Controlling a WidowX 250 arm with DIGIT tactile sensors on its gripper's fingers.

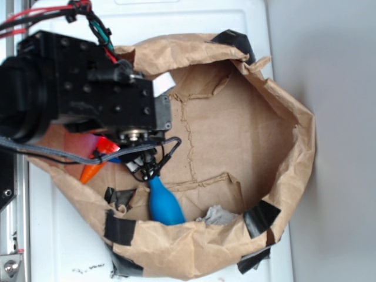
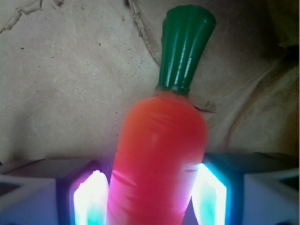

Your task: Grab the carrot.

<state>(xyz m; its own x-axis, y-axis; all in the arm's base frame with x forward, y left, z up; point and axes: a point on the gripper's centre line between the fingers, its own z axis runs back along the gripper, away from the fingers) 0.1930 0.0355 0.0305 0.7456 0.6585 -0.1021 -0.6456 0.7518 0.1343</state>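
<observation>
Claw (image 2: 154, 197) closed on the carrot (image 2: 161, 145), arm reaching into the paper bag (image 1: 294, 153), blue bottle (image 1: 164, 202) nearby

The carrot (image 2: 159, 159) looks like smooth, glossy plastic, its orange body catching soft highlights and its green stem cap (image 2: 185, 47) ribbed and shiny. Behind it lies matt brown paper (image 2: 70, 93), creased and slightly fibrous. In the exterior view that paper forms a crumpled bag wall (image 1: 294, 147), patched with glossy black tape (image 1: 261, 216). The blue bottle (image 1: 164, 205) at lower centre appears smooth plastic. The claw (image 2: 150, 197) has translucent glowing pads (image 2: 91, 201). The worktop (image 1: 76, 247) is smooth white.
</observation>
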